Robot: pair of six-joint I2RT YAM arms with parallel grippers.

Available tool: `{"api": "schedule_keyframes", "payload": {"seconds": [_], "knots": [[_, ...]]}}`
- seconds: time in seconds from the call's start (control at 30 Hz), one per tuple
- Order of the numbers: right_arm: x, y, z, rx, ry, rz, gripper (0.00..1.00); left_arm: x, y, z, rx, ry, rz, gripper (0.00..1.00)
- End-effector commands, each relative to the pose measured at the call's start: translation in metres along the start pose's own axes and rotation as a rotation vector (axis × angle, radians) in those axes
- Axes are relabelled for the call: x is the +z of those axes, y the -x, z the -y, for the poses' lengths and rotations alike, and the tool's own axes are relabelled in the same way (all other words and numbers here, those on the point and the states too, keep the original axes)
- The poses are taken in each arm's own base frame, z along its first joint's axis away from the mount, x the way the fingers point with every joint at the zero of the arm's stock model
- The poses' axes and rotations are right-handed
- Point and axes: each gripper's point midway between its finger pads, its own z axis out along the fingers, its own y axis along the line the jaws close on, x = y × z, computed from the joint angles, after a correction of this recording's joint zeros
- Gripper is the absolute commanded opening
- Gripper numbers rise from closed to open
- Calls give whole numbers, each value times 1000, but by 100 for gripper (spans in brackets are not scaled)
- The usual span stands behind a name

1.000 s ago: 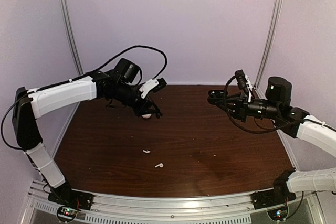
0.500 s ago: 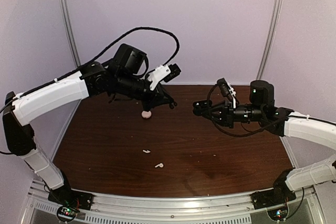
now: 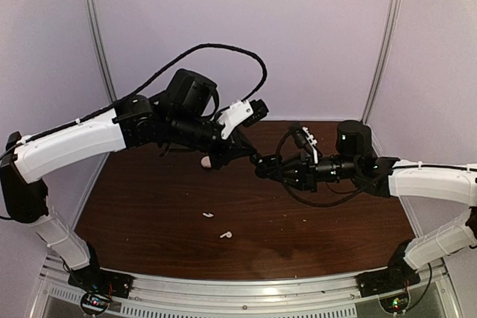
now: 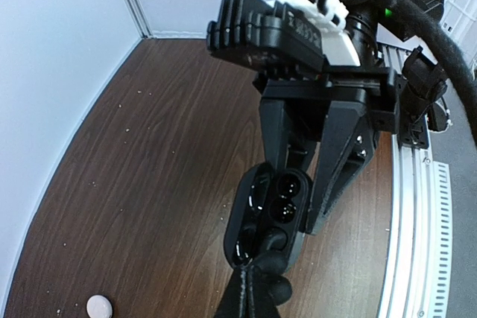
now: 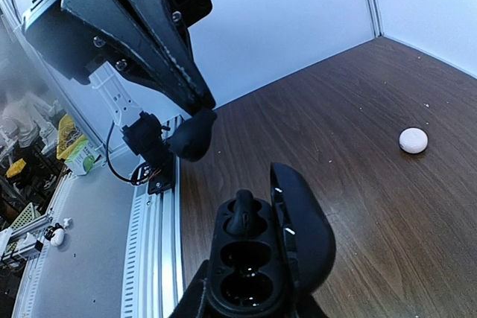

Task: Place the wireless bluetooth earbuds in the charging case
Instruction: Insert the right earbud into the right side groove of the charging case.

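Observation:
My right gripper (image 3: 265, 170) is shut on the open black charging case (image 5: 304, 234) and holds it in the air over the table's middle. One black earbud (image 5: 241, 216) sits in the case's far slot; the near slot is empty. My left gripper (image 3: 252, 156) is shut on the other black earbud (image 5: 190, 136), a little beyond and above the case and apart from it. In the left wrist view the held earbud (image 4: 282, 281) is at my fingertips, just before the open case (image 4: 250, 217), which the right gripper's fingers (image 4: 337, 147) clamp.
A pale pink round case (image 3: 208, 162) lies on the brown table at the back left, below the left arm. Two small white stemmed earbuds (image 3: 208, 215) (image 3: 226, 234) lie near the front. A metal rail (image 3: 238, 288) runs along the near edge.
Both arms have moved toward each other. The left gripper rose from near the pink case and went right; the right gripper went left with the case, and they now meet mid-air.

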Motion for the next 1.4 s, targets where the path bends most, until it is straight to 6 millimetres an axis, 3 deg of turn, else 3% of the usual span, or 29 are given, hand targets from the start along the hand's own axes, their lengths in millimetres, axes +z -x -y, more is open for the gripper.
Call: {"api": "schedule_keyframes", "payload": {"seconds": [0.0, 0.67, 1.37], "knots": [[5, 24, -16, -53, 56, 48, 0, -11, 22, 0, 14, 30, 95, 0], [21, 22, -28, -80, 95, 3, 0, -9, 27, 15, 57, 33, 123, 0], [21, 23, -34, -78, 99, -1, 0, -2, 18, 26, 113, 71, 85, 0]]}}
